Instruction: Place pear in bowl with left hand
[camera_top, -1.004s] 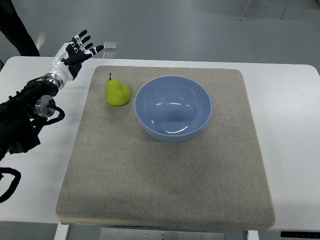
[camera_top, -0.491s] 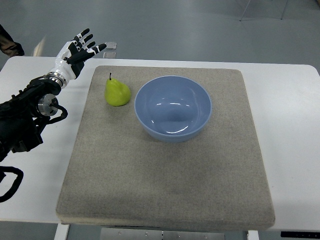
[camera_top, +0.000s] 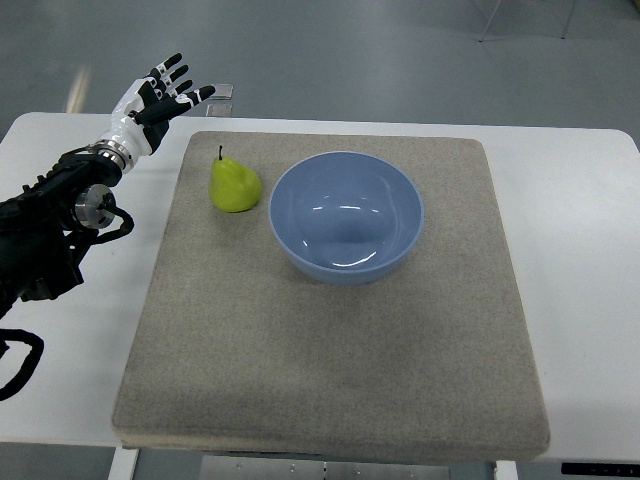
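- A grey mat (camera_top: 330, 350) is laid on the white table (camera_top: 580, 250); bare white margins are left on the table's left and right sides, and only a narrow strip along the far edge.
- The pear (camera_top: 234, 185) is seen on the mat near its far left corner, stem up, resting on the felt and held by nothing.
- The blue bowl (camera_top: 346, 217) is set just to the right of the pear, with a slim gap of mat between them; it appears empty.
- The near half of the mat is left bare, and open table is found to the left of the pear.
- The left hand (camera_top: 150, 100) is held beyond the mat's far left corner, well apart from the pear, fingers (camera_top: 172, 65) spread wide and holding nothing.
- Whether the hand is above the tabletop or past its edge cannot be told with certainty from this steep view.
- Compared with a second ago, the hand has been shifted slightly up and away from the mat; the pear and bowl have not been moved.
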